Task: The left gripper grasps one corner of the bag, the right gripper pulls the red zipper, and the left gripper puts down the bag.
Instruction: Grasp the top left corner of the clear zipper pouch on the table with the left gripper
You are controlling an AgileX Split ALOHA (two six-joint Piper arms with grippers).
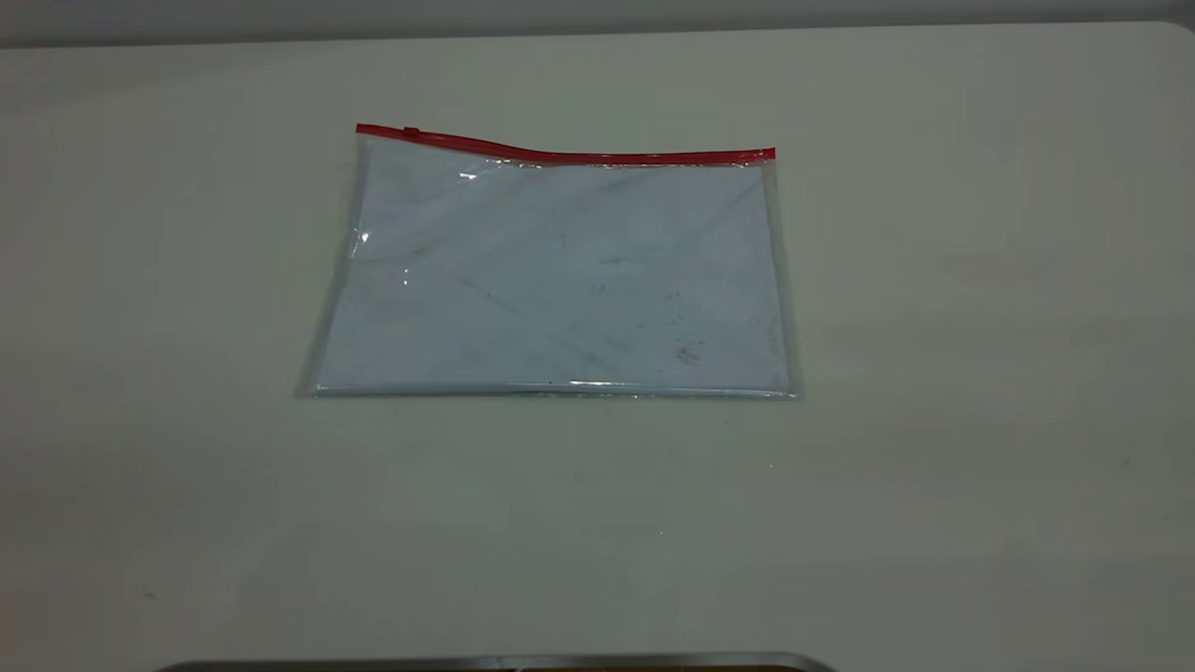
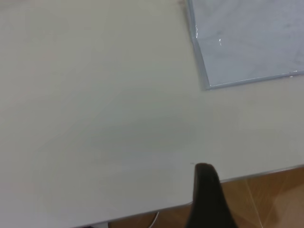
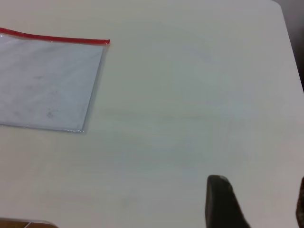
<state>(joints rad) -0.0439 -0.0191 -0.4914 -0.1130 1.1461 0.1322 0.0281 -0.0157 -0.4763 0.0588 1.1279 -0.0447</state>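
The bag (image 1: 560, 280) lies flat on the white table (image 1: 934, 373), a pale sheet showing through it. The red zipper (image 1: 597, 156) runs along its far long edge, with the slider tab (image 1: 410, 132) near the left end. Neither arm shows in the exterior view. The left gripper (image 2: 254, 190) hangs over the table's edge, apart from the bag's corner (image 2: 247, 38); one dark finger (image 2: 205, 190) shows, with nothing beside it. The right gripper (image 3: 260, 194) is open and empty above bare table, well away from the bag (image 3: 42, 85) and the zipper's end (image 3: 57, 39).
The table's edge and a wooden floor (image 2: 270, 194) show under the left gripper. A grey curved rim (image 1: 504, 663) sits at the near edge in the exterior view. The table's rounded corner (image 3: 280, 9) is at the far right, well away from the right gripper.
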